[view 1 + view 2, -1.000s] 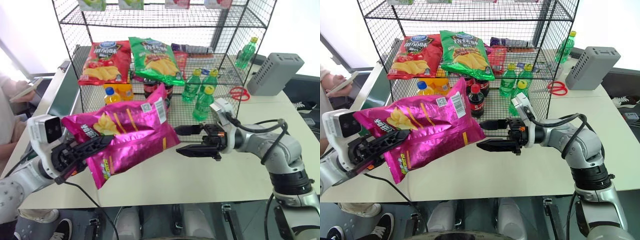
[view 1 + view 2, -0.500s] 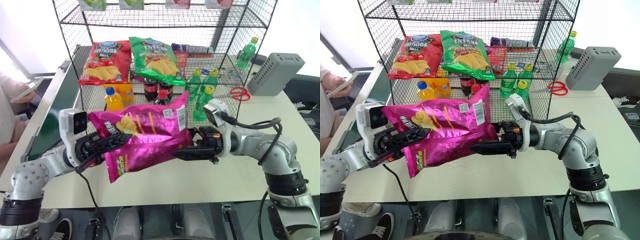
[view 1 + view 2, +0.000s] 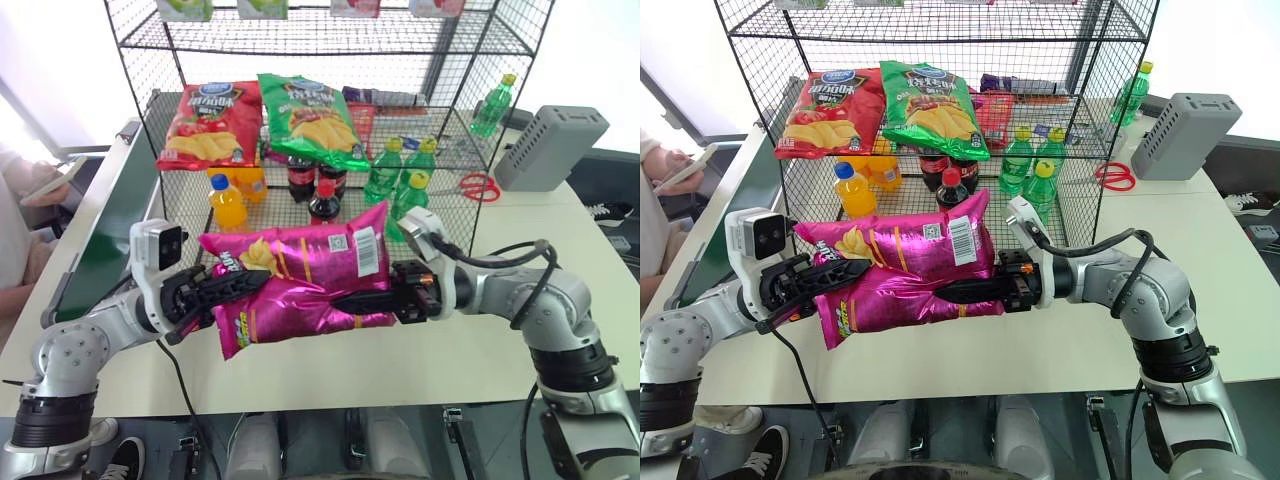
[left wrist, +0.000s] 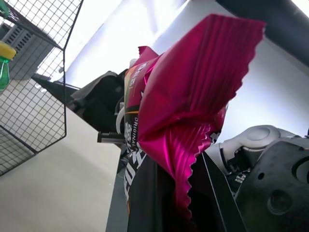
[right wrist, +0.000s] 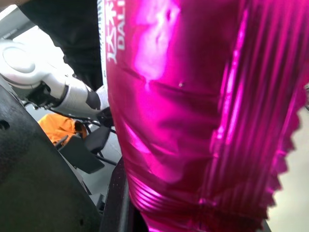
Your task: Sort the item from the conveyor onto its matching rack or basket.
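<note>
Both grippers: pinching the pink bag (image 3: 300, 282) between them, off the table (image 3: 440, 350), before the rack (image 3: 300, 130)
Left gripper (image 3: 232, 290): clamping its left end
Right gripper (image 3: 352, 300): gripping its right end; conveyor (image 3: 112, 235): lying left

Both arms reach inward over the counter (image 3: 480, 345), forearms roughly level, so the two pincers face each other from either end of the pink crisp bag (image 3: 300, 285). The left pincer (image 3: 232, 288) is clamped on the bag's left end. The right pincer (image 3: 352, 300) has its black fingers closed against the bag's right end.
</note>
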Robot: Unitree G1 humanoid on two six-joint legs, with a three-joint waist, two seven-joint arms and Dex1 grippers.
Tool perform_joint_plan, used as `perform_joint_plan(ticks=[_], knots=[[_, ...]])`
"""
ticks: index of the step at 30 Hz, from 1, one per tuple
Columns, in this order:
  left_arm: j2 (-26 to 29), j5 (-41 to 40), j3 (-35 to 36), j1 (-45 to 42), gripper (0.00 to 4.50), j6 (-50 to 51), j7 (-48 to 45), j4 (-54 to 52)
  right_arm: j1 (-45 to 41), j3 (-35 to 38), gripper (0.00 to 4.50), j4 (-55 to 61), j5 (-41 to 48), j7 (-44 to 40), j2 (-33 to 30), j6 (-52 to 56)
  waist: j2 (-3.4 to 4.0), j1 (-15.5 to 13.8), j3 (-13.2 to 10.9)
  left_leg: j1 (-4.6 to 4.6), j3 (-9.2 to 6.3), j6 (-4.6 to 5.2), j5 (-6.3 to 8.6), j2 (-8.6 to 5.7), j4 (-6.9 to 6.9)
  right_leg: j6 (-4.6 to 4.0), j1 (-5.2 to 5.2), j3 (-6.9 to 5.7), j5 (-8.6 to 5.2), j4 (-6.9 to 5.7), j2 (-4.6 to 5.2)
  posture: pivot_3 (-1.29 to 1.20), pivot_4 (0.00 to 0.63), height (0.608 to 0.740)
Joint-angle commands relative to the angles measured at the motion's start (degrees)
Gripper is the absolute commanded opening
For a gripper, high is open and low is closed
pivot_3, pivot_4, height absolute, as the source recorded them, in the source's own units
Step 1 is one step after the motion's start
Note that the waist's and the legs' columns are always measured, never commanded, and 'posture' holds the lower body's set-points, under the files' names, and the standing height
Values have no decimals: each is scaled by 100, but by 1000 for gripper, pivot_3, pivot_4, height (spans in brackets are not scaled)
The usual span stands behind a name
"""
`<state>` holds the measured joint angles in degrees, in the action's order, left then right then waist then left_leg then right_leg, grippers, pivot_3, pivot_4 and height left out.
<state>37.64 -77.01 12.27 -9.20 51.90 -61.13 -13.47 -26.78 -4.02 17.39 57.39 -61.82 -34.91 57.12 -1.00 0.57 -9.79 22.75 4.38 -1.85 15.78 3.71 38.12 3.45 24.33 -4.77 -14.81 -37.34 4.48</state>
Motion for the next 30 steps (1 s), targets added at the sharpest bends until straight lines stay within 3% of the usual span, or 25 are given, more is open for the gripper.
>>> perform_joint_plan(ticks=[1, 8, 9, 15, 19, 23, 30], knots=[[12, 464, 444, 5, 873, -521, 84, 26, 139, 224, 313, 119, -552, -89, -316, -634, 0, -14, 0, 1, -1, 0, 0, 0, 0, 0, 0, 0, 0, 0, 0, 0, 150, 737], [32, 1121, 717, 235, 4268, -1104, -139, 129, 725, 1184, 311, 621, -577, 69, -807, -1115, -1, -17, -1, 13, 1, 0, 0, -1, -1, 0, 8, -2, 0, 10, 2, 0, 150, 737], [-3, 1230, 752, 223, 4493, -1245, -104, 142, 784, 1407, 311, 744, -694, 124, -897, -1327, 0, -18, -2, 13, 0, 1, 0, -1, -1, 1, 8, -3, 0, 10, 2, 0, 150, 737], [-248, 1686, 690, -32, 4500, -1750, 36, 154, 752, 2634, 311, 813, -535, 586, -1189, -1672, -2, -37, -3, 18, 3, 0, 0, -2, 0, 1, 11, -2, 0, 14, 4, 0, 150, 737], [-453, 1994, 435, -308, 4500, -1917, 66, 208, 872, 3026, 310, 333, -1402, 671, -1231, -2720, -2, -119, -2, 19, 3, 1, 0, -2, 0, 1, 11, -2, 0, 16, 3, 0, 150, 737], [-542, 2187, 217, -429, 4500, -1975, -52, 272, 526, 3226, 310, -156, -1815, 970, -1120, -3538, 0, -113, -3, 21, 8, 1, 0, -5, 1, 3, 12, 0, 1, 17, 4, 0, 150, 737], [-620, 2359, 98, -662, 4500, -2094, -111, 407, 331, 2885, 310, -821, -3155, 1298, -1126, -5043, 0, -114, -3, 21, 6, 1, 0, -2, 0, 4, 13, -2, 2, 16, 0, 0, 150, 737]])
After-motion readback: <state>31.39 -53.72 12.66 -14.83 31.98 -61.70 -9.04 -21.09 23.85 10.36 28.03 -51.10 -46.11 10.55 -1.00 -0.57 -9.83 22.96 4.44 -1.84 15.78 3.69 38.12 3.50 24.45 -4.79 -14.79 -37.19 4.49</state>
